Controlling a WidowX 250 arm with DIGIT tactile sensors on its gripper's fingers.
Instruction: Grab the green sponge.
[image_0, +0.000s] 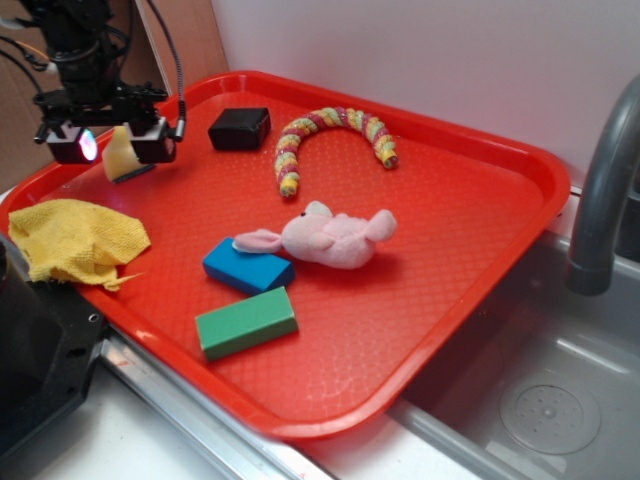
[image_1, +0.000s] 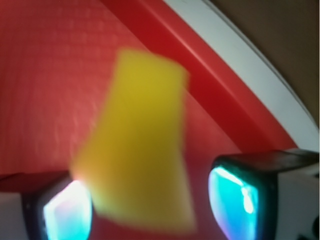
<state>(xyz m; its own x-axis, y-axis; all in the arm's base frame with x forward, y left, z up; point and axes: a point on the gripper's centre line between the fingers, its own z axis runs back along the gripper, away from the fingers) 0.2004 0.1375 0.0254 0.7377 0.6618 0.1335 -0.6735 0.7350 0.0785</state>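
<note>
Gripper (image_0: 112, 148) sits over the back-left corner of the red tray (image_0: 480, 230), and the green sponge (image_0: 122, 158) is between its two open pads. Exterior view: sponge rests on the tray between the open fingers, pale yellow foam facing the camera, thin dark green layer along its lower edge. It has not been lifted off the tray surface. Wrist view: blurred yellow block (image_1: 137, 145) fills the middle of the frame, slanted, with one glowing pad (image_1: 67, 210) against its lower left. The other pad (image_1: 235, 200) shows a sliver of red between it and the foam, so there is no contact on that side.

Rest of tray: yellow cloth (image_0: 75, 240) on the left rim just below the gripper, black block (image_0: 239, 128) near the back, striped caterpillar toy (image_0: 330, 140), pink plush mouse (image_0: 325, 238) mid-tray, blue block (image_0: 248, 266), green block (image_0: 246, 322) beside it. All well apart from the sponge. Sink (image_0: 550, 400) and faucet (image_0: 600, 190) to the right.
</note>
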